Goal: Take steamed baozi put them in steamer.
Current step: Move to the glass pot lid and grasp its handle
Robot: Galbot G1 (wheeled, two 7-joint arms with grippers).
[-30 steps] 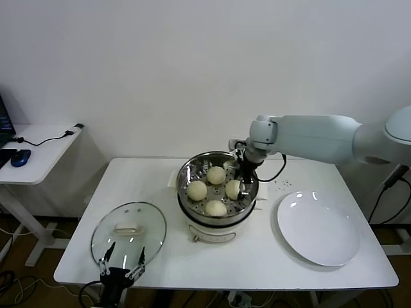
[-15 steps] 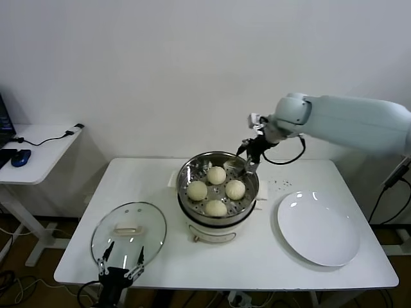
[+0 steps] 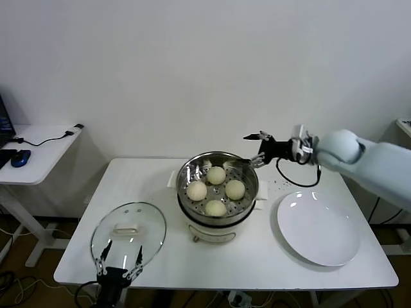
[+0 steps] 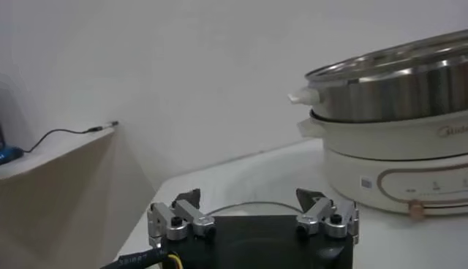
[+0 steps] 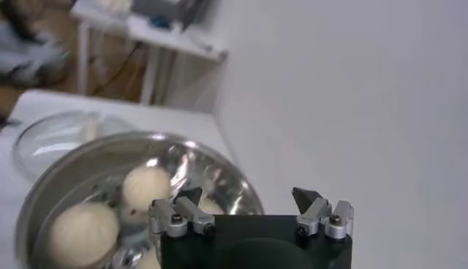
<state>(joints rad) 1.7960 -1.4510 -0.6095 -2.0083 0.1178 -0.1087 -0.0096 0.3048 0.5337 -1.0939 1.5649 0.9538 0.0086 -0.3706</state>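
- Shiny steel first: the steamer sits mid-desk on its white cooker base, one basket, rim gleaming.
- Count the steamed baozi: four, all inside the basket, cream-white and domed, set in a loose diamond, close together.
- In the right wrist view all four of them show, some only in part, down in the steel bowl.
- Right claw hovers in the air just beside the steamer's far right rim, fingers spread apart, holding nothing.
- Left claw is parked low at the desk's near edge, by the glass lid, fingers apart and empty too.
- One glass lid with a white handle, lying flat on the white desk, left of the steamer.
- One white plate, bare, to the steamer's right.
- Writing: the left wrist view shows a pale brand word on the cooker base, cut off at the frame edge, too faint to read.
- A side table with one blue mouse and a cable stands off left.
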